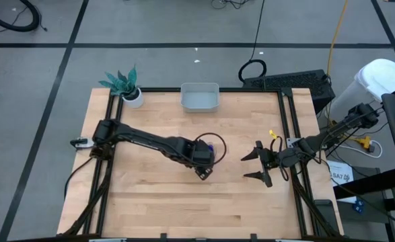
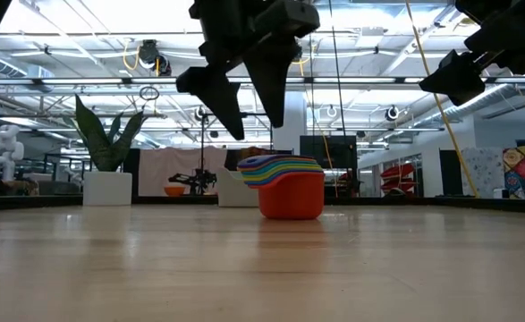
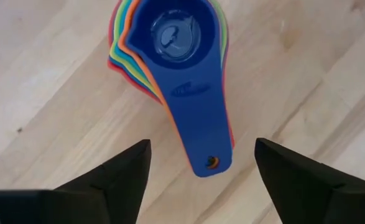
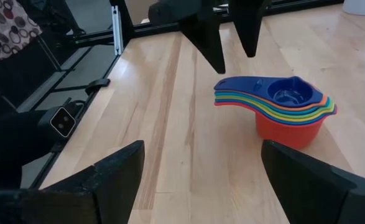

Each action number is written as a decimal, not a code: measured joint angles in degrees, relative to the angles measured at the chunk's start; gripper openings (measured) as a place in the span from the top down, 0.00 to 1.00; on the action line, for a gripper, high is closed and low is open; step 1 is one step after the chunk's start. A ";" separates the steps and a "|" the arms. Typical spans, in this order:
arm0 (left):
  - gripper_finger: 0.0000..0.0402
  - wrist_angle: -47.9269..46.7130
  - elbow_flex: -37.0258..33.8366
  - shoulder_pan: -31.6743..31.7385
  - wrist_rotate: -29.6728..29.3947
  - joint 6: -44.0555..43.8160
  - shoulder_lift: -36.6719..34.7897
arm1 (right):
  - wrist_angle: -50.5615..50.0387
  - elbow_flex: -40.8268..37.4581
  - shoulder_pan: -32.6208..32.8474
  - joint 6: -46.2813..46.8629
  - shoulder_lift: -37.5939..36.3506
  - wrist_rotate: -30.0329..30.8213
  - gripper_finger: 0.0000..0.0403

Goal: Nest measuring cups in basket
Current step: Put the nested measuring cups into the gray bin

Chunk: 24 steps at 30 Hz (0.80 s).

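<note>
The measuring cups (image 4: 281, 106) stand nested in one stack on the table's middle. The red cup (image 2: 291, 197) is at the bottom with its base on the wood, and the dark blue cup (image 3: 173, 37) is on top. Their flat handles (image 3: 198, 118) lie fanned over one another. My left gripper (image 3: 202, 146) hangs open above the stack (image 2: 284, 170), pointing steeply down, one finger on either side of the handles' free end, touching nothing. The basket (image 1: 199, 96), pale grey-blue, sits at the far edge. My right gripper (image 1: 260, 165) waits open near the right side.
A white pot with a teal plant (image 1: 126, 87) stands at the far left corner. Black frame rails (image 1: 288, 121) run along the table's sides. Bare wood lies between the stack and the basket and across the near half of the table.
</note>
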 joint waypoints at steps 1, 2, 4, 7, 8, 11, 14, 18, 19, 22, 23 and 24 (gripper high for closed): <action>0.27 0.02 0.00 -0.12 -0.04 -0.26 0.27 | 0.02 0.00 0.00 -0.03 0.00 0.00 0.22; 0.27 0.09 0.00 -0.22 -0.05 -0.39 0.60 | 0.00 0.00 0.00 -0.07 0.00 0.00 0.22; 0.26 0.41 0.00 -0.34 0.00 -0.45 1.05 | 0.00 0.00 -0.02 -0.15 0.00 0.00 0.22; 0.26 2.19 0.00 -0.39 0.21 -0.57 1.57 | -0.01 0.00 -0.01 -0.31 0.00 0.00 0.22; 0.26 3.23 0.00 -0.39 0.23 -0.63 1.69 | -0.01 0.00 0.00 -0.40 0.01 0.00 0.22; 0.26 3.86 0.00 -0.39 0.23 -0.81 2.17 | -0.02 -0.02 -0.02 -0.50 0.00 0.00 0.22; 0.26 4.17 -0.01 -0.41 0.25 -0.85 3.11 | -0.07 -0.02 0.00 -0.47 0.01 -0.02 0.22; 0.26 4.36 0.00 -0.59 0.24 -0.79 3.59 | -0.09 -0.02 -0.02 -0.44 0.02 -0.04 0.22; 0.27 4.10 0.00 -0.64 0.24 -0.74 3.59 | -0.09 -0.02 0.00 -0.44 0.00 -0.04 0.22; 0.28 4.35 0.00 -0.61 0.22 -0.74 3.59 | -0.28 -0.04 0.00 -0.44 0.02 -0.04 0.22; 0.29 4.37 0.00 -0.59 0.24 -0.74 3.59 | -0.25 -0.04 0.00 -0.44 0.02 -0.04 0.22; 0.29 4.37 0.00 -0.59 0.22 -0.74 3.59 | -0.26 -0.04 0.00 -0.43 0.02 -0.04 0.22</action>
